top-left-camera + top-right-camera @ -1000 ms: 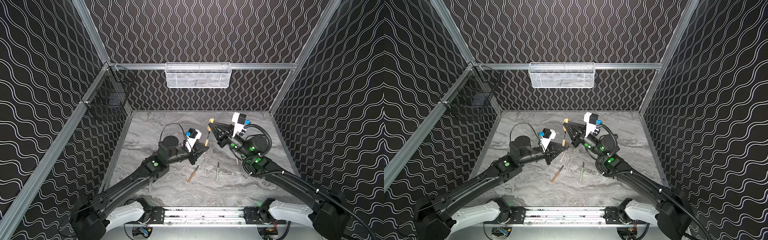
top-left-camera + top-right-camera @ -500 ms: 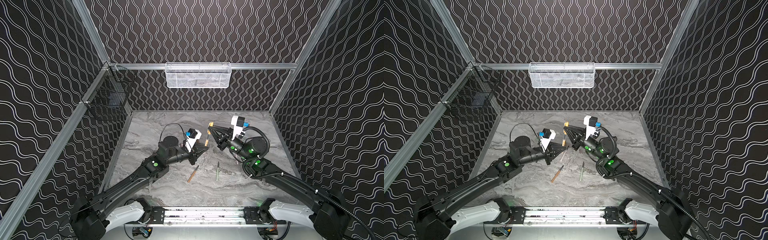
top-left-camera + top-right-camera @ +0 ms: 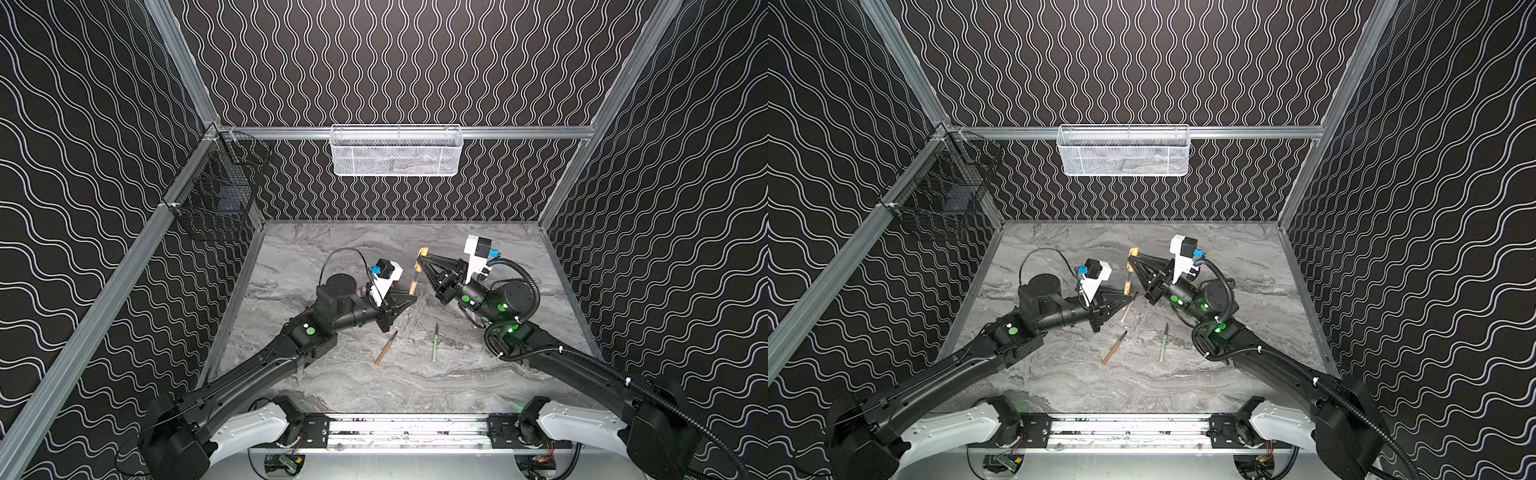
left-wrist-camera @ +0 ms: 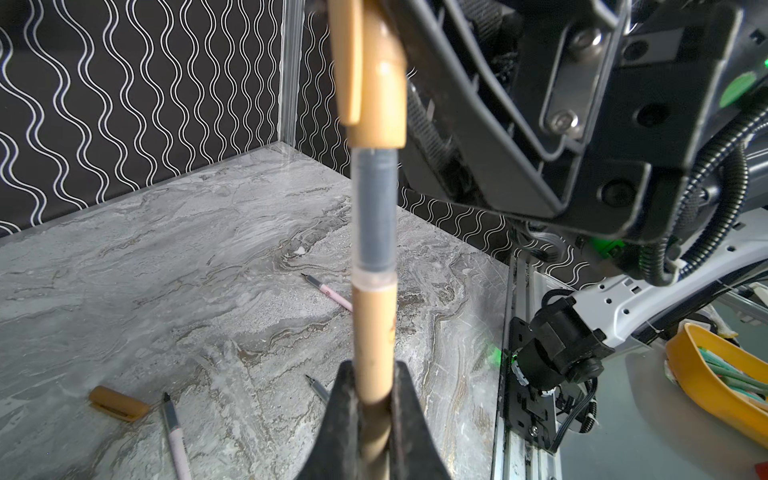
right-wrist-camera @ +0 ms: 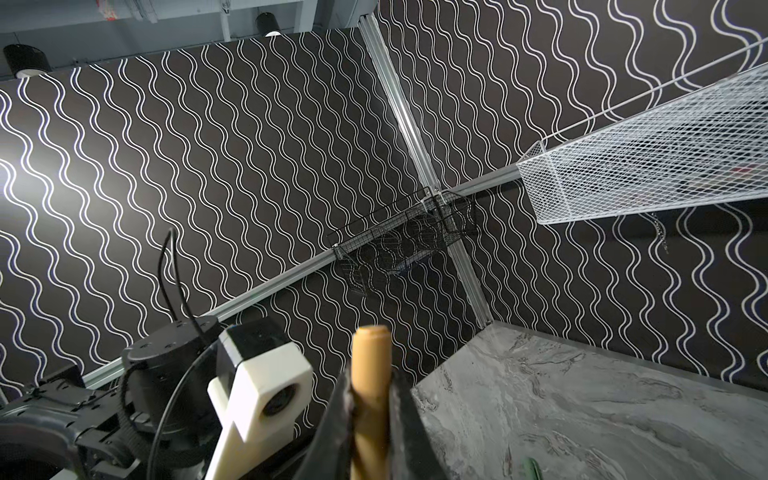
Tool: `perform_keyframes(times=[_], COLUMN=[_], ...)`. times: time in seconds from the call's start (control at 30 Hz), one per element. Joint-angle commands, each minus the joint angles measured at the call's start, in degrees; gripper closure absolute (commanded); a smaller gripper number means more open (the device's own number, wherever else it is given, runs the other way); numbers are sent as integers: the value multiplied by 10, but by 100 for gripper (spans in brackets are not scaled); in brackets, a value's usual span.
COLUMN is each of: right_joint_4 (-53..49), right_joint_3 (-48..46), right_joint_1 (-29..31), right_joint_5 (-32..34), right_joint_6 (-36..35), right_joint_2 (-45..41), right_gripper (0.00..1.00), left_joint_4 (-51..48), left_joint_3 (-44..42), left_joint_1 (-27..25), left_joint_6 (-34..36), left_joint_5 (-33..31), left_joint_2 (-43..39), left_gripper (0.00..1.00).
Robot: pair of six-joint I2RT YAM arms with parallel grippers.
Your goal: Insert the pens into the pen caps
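Note:
My left gripper [image 3: 410, 297] [image 3: 1133, 296] [image 4: 374, 374] is shut on the tan-orange barrel of a pen [image 3: 413, 282] [image 3: 1128, 282] [image 4: 374, 316], held upright above the middle of the table. My right gripper [image 3: 421, 260] [image 3: 1132, 260] [image 5: 370, 380] is shut on a tan-orange pen cap [image 3: 423, 252] [image 3: 1133, 252] [image 4: 376, 83] [image 5: 371, 353]. The cap sits over the pen's tip, with the dark grip section showing below it. A tan pen [image 3: 385, 348] [image 3: 1114, 348] and a green pen [image 3: 434, 341] [image 3: 1163, 341] lie on the table. The left wrist view adds two pink pens [image 4: 332, 293] [image 4: 176, 436] and a loose tan cap [image 4: 118, 403].
A white mesh basket [image 3: 397, 151] hangs on the back wall and a black wire basket [image 3: 216, 199] on the left wall. Patterned walls close three sides of the marble table [image 3: 332, 249]. A yellow bin [image 4: 715, 386] with pens sits beyond the front rail.
My right gripper has come down a little with the cap, towards the pen held by the left gripper. The left arm has stayed in place.

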Motion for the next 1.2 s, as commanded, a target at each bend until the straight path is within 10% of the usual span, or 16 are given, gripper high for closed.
perform_keyframes(times=[0.0, 0.73, 1.17], right_joint_4=[15, 0, -120], right_joint_3=[-1, -6, 19], right_joint_1=[3, 8, 8], right_joint_5=[-20, -15, -28], right_joint_6=[14, 1, -10], right_joint_2=[7, 10, -30], right_gripper=[94, 90, 54], left_joint_4=[47, 68, 64], left_joint_3=[0, -8, -8], left_joint_1=[2, 2, 2], left_joint_6=[-6, -8, 4], left_joint_5=[-10, 2, -2], left_joint_2=[-1, -17, -12], left_gripper=[100, 100, 100])
